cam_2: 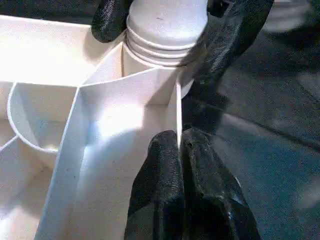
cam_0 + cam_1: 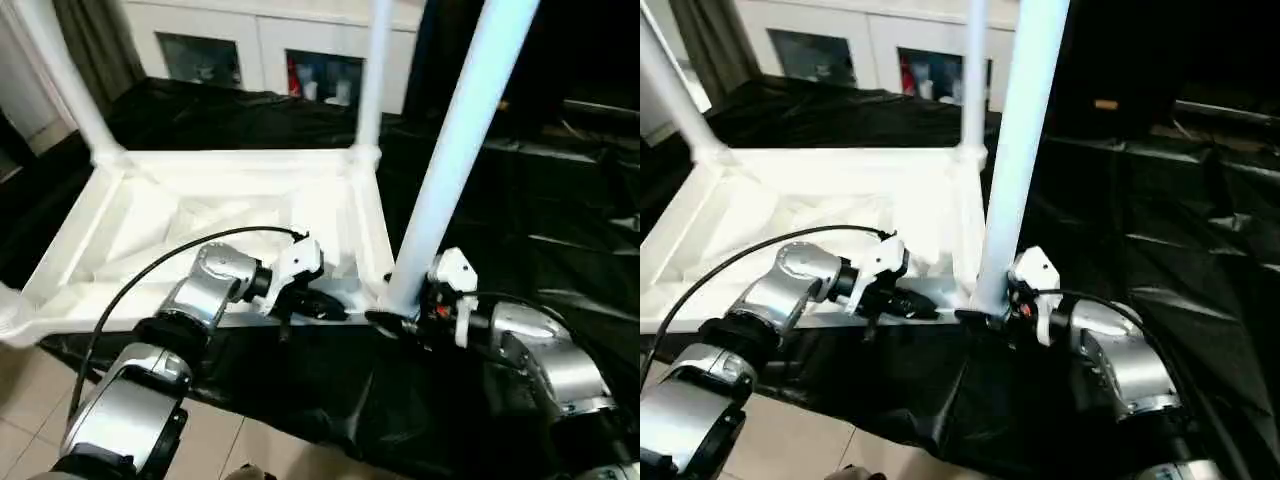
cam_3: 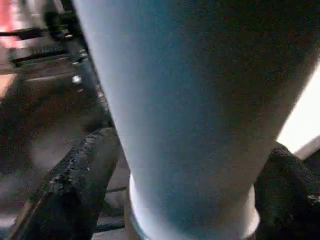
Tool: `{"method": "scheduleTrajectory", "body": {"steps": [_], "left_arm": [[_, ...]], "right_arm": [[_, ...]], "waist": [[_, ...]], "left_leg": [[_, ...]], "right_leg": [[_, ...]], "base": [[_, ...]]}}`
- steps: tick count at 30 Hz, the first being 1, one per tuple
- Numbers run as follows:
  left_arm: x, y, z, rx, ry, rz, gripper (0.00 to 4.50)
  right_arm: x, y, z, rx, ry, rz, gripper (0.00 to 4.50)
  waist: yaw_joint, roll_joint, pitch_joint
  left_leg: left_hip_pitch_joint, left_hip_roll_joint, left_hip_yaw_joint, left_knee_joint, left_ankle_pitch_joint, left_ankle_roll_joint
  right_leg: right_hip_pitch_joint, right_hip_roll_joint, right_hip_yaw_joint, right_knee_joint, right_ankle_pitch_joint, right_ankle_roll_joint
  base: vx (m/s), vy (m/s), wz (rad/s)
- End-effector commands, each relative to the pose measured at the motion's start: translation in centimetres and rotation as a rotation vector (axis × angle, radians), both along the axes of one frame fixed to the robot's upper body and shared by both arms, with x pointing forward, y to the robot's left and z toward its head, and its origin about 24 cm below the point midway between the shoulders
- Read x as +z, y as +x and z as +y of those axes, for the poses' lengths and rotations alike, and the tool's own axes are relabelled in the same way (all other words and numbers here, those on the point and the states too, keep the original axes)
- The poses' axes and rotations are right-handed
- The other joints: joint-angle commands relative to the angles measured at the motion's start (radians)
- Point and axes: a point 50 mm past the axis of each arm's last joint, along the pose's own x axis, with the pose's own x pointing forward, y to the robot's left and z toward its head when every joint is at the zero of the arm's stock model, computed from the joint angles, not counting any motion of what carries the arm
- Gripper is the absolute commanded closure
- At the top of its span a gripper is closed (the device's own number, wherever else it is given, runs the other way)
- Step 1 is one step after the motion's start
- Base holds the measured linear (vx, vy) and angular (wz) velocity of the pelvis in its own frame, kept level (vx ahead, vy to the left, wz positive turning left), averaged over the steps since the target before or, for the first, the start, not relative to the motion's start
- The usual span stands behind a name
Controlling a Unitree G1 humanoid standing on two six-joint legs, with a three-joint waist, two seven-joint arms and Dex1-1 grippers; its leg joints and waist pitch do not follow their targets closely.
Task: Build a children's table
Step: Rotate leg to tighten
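Table top (image 2: 200,215) is flipped ribs-up on the black-covered bench (image 2: 520,200). Left claw (image 1: 180,150) is pinched tight on its near rim. Right claw (image 2: 400,322) sits wide open around the base of the near corner leg (image 2: 450,150), not squeezing it.

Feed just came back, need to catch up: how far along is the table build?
Three legs stand in the upturned tabletop: far left, far right and near right leg. In hand: the right pincer straddles that near leg's base while the left pincer pinches the rim. Left: the near-left corner, cut off at the picture's edge.
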Motion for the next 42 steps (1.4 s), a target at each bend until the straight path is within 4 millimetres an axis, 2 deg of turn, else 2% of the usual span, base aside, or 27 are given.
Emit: {"method": "scheduleTrajectory", "body": {"steps": [1,4,7,9,10,15,16,18,19,21,23,25,27,30,31,33,34,36,37,39,42], "left_arm": [[-1.1,-0.9,-0.1,-0.048,0.025,0.065,4.5],[-1.2,-1.1,0.1,-0.047,0.025,0.071,4.5],[-1.2,-1.2,0.3,-0.037,0.023,0.064,4.5],[-1.3,-1.2,0.4,-0.035,0.025,0.064,4.5],[-1.3,-1.2,0.5,-0.034,0.027,0.063,4.5],[-1.3,-0.8,0.5,0.027,0.025,0.041,4.5],[-1.3,-0.7,0.5,0.042,0.027,0.035,4.5],[-1.3,-0.4,0.3,0.075,0.025,0.022,4.5],[-1.3,0.1,-0.2,0.142,0.016,-0.008,4.5],[-1.3,0.4,-0.7,0.185,0.011,-0.028,4.5],[-1.2,0.7,-1.4,0.224,0.005,-0.045,4.5],[-1.2,0.8,-3.6,0.276,-0.009,-0.078,4.5],[-1.3,0.7,-4.6,0.283,-0.02,-0.081,4.5],[-1.2,0.0,-6.8,0.247,-0.064,-0.059,4.5],[-1.2,-0.4,-7.6,0.224,-0.079,-0.052,4.5],[-1.2,-0.5,-7.7,0.216,-0.08,-0.05,4.5],[-1.3,-0.6,-7.6,0.211,-0.079,-0.051,4.5],[-1.4,-0.5,-7.2,0.213,-0.071,-0.055,4.5],[-1.5,-0.5,-6.9,0.21,-0.065,-0.058,4.5],[-1.6,-0.4,-6.1,0.211,-0.051,-0.064,4.5],[-1.7,-0.5,-4.7,0.175,-0.045,-0.052,4.5]], "right_arm": [[0.7,-0.4,0.5,0.091,0.049,0.018,0.82],[0.6,-0.4,0.4,0.092,0.05,0.026,1.02],[0.3,-0.5,0.7,0.108,0.041,0.032,1.38],[0.2,-0.6,0.9,0.115,0.034,0.031,1.43],[0.2,-0.6,0.9,0.118,0.034,0.032,1.63],[-0.4,-0.7,1.3,0.068,0.04,0.035,1.78],[-0.5,-0.7,1.4,0.049,0.038,0.035,1.8],[-0.9,-0.5,1.6,-0.007,0.032,0.032,1.8],[-1.6,-0.1,2.0,-0.112,0.021,0.034,1.81],[-2.2,0.2,2.3,-0.189,0.007,0.038,1.81],[-2.7,0.5,2.7,-0.277,0.008,0.052,1.83],[-3.6,1.3,3.8,-0.476,0.011,0.08,1.84],[-3.8,1.6,4.2,-0.544,0.012,0.092,1.84],[-3.9,1.7,5.7,-0.548,0.007,0.082,1.85],[-3.7,1.7,6.4,-0.531,-0.012,0.054,1.85],[-3.6,1.7,6.5,-0.523,-0.016,0.044,1.85],[-3.4,1.7,6.3,-0.508,-0.021,0.021,1.85],[-3.2,1.7,6.1,-0.503,-0.005,0.018,1.85],[-3.1,1.7,6.0,-0.497,0.007,0.022,1.29],[-2.9,1.7,5.5,-0.489,0.024,0.032,1.15],[-2.4,1.2,5.1,-0.372,-0.001,0.007,0.79]], "waist": [[0.003,-0.017,-0.052],[0.004,-0.024,-0.051],[0.003,-0.023,-0.05],[0.002,-0.026,-0.049],[0.002,-0.025,-0.049],[0.001,-0.03,-0.048],[0.0,-0.028,-0.048],[-0.005,-0.028,-0.044],[-0.011,-0.027,-0.04],[-0.015,-0.029,-0.036],[-0.018,-0.028,-0.033],[-0.025,-0.025,-0.033],[-0.034,-0.029,-0.032],[-0.039,-0.03,-0.032],[-0.038,-0.028,-0.031],[-0.039,-0.028,-0.033],[-0.038,-0.027,-0.036],[-0.038,-0.027,-0.036],[-0.038,-0.028,-0.036],[-0.038,-0.028,-0.037],[-0.036,-0.024,-0.04]], "left_leg": [[0.014,0.058,-0.016,-0.06,-0.132,0.117],[0.012,0.057,-0.016,-0.06,-0.133,0.108],[0.012,0.056,-0.016,-0.06,-0.14,0.098],[0.012,0.054,-0.016,-0.06,-0.144,0.091],[0.012,0.054,-0.016,-0.06,-0.143,0.089],[0.01,0.053,-0.016,-0.06,-0.143,0.088],[0.01,0.054,-0.017,-0.061,-0.147,0.085],[0.012,0.054,-0.018,-0.065,-0.177,0.069],[0.017,0.053,-0.02,-0.071,-0.226,0.042],[0.02,0.052,-0.022,-0.075,-0.265,0.02],[0.025,0.052,-0.028,-0.08,-0.316,-0.004],[0.021,0.053,-0.033,-0.087,-0.336,-0.023],[0.021,0.051,-0.038,-0.092,-0.366,-0.042],[0.025,0.048,-0.038,-0.091,-0.392,-0.031],[0.026,0.046,-0.037,-0.09,-0.395,-0.019],[0.025,0.046,-0.037,-0.09,-0.389,-0.014],[0.022,0.047,-0.036,-0.092,-0.359,-0.006],[0.022,0.047,-0.034,-0.092,-0.344,0.0],[0.021,0.047,-0.032,-0.091,-0.336,0.006],[0.02,0.047,-0.032,-0.09,-0.325,0.013],[0.02,0.048,-0.029,-0.087,-0.291,0.026]], "right_leg": [[0.044,-0.056,0.034,-0.049,0.014,-0.305],[0.042,-0.06,0.034,-0.05,-0.022,-0.294],[0.041,-0.059,0.035,-0.054,-0.054,-0.283],[0.04,-0.058,0.035,-0.055,-0.076,-0.275],[0.04,-0.058,0.035,-0.055,-0.078,-0.273],[0.039,-0.059,0.036,-0.057,-0.092,-0.265],[0.038,-0.059,0.036,-0.057,-0.101,-0.263],[0.034,-0.059,0.037,-0.064,-0.147,-0.255],[0.029,-0.06,0.038,-0.073,-0.224,-0.239],[0.026,-0.06,0.039,-0.08,-0.291,-0.224],[0.021,-0.063,0.042,-0.093,-0.401,-0.184],[0.021,-0.063,0.041,-0.093,-0.415,-0.171],[0.02,-0.062,0.037,-0.095,-0.436,-0.158],[0.015,-0.062,0.042,-0.102,-0.442,-0.145],[0.013,-0.062,0.044,-0.108,-0.451,-0.14],[0.015,-0.062,0.044,-0.108,-0.446,-0.138],[0.02,-0.062,0.044,-0.106,-0.404,-0.141],[0.021,-0.06,0.044,-0.104,-0.372,-0.15],[0.022,-0.059,0.044,-0.102,-0.352,-0.158],[0.024,-0.059,0.044,-0.101,-0.339,-0.164],[0.029,-0.058,0.045,-0.095,-0.28,-0.179]], "base": [[0.0,0.0,0.0],[0.0,0.0,0.0],[0.0,0.0,0.0],[0.0,0.0,0.0],[0.0,0.0,0.0],[0.0,0.0,0.0],[0.0,0.0,0.0],[0.0,0.0,0.0],[0.0,0.0,0.0],[0.0,0.0,0.0],[0.0,0.0,0.0],[0.0,0.0,0.0],[0.0,0.0,0.0],[0.0,0.0,0.0],[0.0,0.0,0.0],[0.0,0.0,0.0],[0.0,0.0,0.0],[0.0,0.0,0.0],[0.0,0.0,0.0],[0.0,0.0,0.0],[0.0,0.0,0.0]]}}
